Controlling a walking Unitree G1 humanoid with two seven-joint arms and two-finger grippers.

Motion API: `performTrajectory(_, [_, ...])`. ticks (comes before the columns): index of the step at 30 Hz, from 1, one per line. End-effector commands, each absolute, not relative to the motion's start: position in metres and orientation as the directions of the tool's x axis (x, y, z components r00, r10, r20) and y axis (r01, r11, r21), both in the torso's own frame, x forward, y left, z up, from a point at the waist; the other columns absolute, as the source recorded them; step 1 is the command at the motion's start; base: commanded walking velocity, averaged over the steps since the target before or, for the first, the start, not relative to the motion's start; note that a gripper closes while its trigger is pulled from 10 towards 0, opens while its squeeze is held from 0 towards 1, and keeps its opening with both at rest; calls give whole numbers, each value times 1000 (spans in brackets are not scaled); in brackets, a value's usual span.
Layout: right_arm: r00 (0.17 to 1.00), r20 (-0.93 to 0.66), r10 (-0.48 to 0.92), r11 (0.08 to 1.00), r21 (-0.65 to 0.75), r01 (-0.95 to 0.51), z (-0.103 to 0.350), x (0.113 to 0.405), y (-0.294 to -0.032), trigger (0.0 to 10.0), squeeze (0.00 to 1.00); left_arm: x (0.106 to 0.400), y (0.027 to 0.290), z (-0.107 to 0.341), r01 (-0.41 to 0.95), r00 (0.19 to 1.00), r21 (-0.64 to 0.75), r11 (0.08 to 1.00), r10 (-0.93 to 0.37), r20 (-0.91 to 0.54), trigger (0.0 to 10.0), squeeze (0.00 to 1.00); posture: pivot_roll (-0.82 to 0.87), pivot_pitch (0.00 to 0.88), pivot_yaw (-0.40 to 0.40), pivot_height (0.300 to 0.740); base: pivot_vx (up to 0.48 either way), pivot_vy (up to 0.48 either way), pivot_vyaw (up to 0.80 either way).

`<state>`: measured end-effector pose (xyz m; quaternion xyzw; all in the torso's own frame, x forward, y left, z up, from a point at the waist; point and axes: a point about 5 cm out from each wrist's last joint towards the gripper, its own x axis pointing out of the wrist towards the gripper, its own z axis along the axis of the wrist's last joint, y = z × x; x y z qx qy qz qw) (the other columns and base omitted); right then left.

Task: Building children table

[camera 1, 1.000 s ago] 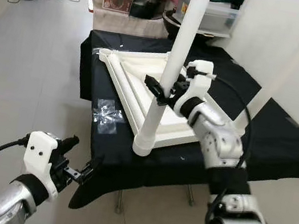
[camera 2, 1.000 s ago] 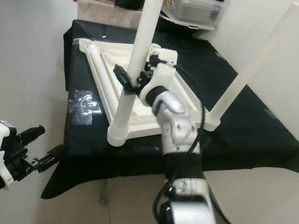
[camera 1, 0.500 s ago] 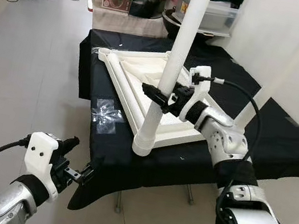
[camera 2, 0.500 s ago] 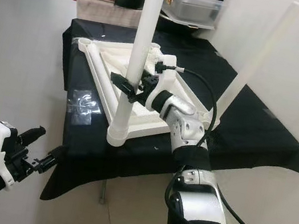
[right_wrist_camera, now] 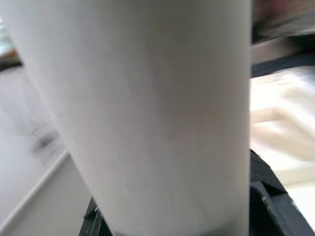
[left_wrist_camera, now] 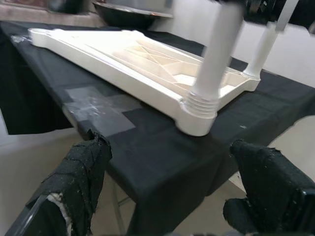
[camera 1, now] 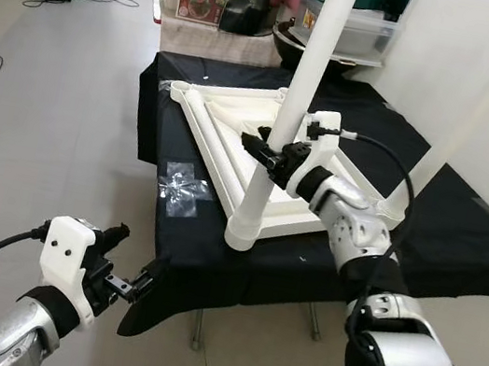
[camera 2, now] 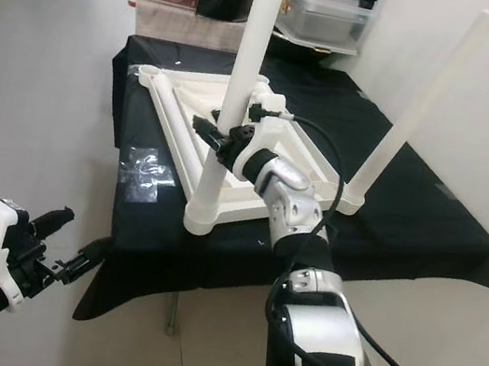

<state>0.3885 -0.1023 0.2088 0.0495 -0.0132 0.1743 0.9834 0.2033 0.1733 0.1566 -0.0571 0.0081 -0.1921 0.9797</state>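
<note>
Left eye view shows the right gripper (camera 1: 271, 156), fingers clasping the upright white plastic leg (camera 1: 287, 115) at the black-draped table's (camera 1: 462, 240) near-left corner, where a sideways pull could cross-thread it in the upturned white tabletop (camera 1: 226, 128), while the left gripper (camera 1: 128, 278) hangs wide open.

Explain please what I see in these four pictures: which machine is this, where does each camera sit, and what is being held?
This is a humanoid robot with two silver arms. Two pictures come from its head, looking down; the other two come from cameras on its wrists. On a table under a black cloth lies an upside-down white children's table top. Two white legs stand up from its corners. The right gripper has its jaws around the near leg; the right wrist view shows that leg very close. The left gripper hangs open and idle below the table edge. A taped patch sits on the cloth.
</note>
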Motion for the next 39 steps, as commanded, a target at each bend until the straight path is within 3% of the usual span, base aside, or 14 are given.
performTrajectory(1, [989, -89, 115, 989, 105, -106, 183, 379, -114, 0, 0, 203, 172, 154, 380, 924, -99, 920, -382, -5, 10000, 0, 132, 0, -114, 740, 0, 0, 0])
performTrajectory(2, [992, -111, 59, 992, 118, -46, 177, 370, -109, 0, 0, 203, 172, 154, 381, 924, -99, 919, -383, -5, 10000, 0, 132, 0, -114, 740, 0, 0, 0])
performTrajectory(5, [992, -111, 59, 992, 118, -46, 177, 370, -109, 0, 0, 203, 172, 154, 381, 924, -99, 919, -383, -5, 10000, 0, 132, 0, -114, 740, 0, 0, 0])
performTrajectory(9, [986, -151, 70, 988, 145, -48, 167, 357, -76, 0, 0, 207, 172, 158, 375, 927, -85, 923, -375, 9, 10000, 0, 164, 0, -127, 740, 0, 0, 0])
performTrajectory(16, [984, -157, 86, 988, 138, -64, 171, 361, -65, 0, 0, 208, 174, 159, 366, 930, -81, 927, -366, 14, 10000, 0, 161, 0, -131, 740, 0, 0, 0])
performTrajectory(17, [979, -161, 123, 984, 147, -99, 173, 363, -62, 10000, 0, 208, 173, 157, 364, 931, -84, 928, -364, 13, 10000, 0, 156, 0, -132, 740, 0, 0, 0])
performTrajectory(21, [972, -153, 179, 976, 152, -156, 182, 359, -62, 10000, 0, 209, 170, 153, 363, 931, -95, 927, -365, 5, 10000, 0, 152, 0, -129, 740, 0, 0, 0])
performTrajectory(22, [977, -125, 175, 976, 154, -155, 187, 362, -68, 10000, 1000, 210, 171, 151, 364, 931, -96, 926, -366, -2, 10000, 0, 138, 0, -117, 740, 0, 0, 0])
performTrajectory(25, [986, -74, 149, 981, 136, -138, 203, 367, -84, 10000, 1000, 213, 174, 146, 365, 930, -100, 926, -368, -16, 10000, 0, 125, 0, -110, 740, 0, 0, 0])
performTrajectory(27, [988, -63, 143, 984, 120, -134, 209, 368, -88, 10000, 941, 214, 174, 145, 364, 930, -101, 926, -368, -18, 10000, 0, 109, 0, -102, 740, 0, 0, 0])
performTrajectory(28, [989, -56, 139, 985, 111, -133, 213, 369, -91, 10000, 0, 214, 175, 145, 364, 930, -101, 926, -368, -20, 10000, 0, 109, 0, -102, 740, 0, 0, 0])
performTrajectory(33, [981, 10, 194, 980, 51, -194, 234, 375, -104, 10000, 0, 215, 174, 144, 366, 928, -105, 925, -371, -25, 10000, 0, 105, 0, -99, 740, 0, 0, 0])
performTrajectory(39, [931, 15, 364, 931, 8, -365, 247, 382, -124, 10000, 0, 216, 175, 142, 364, 929, -104, 926, -368, -23, 10000, 0, 101, 0, -103, 740, 0, 0, 0])
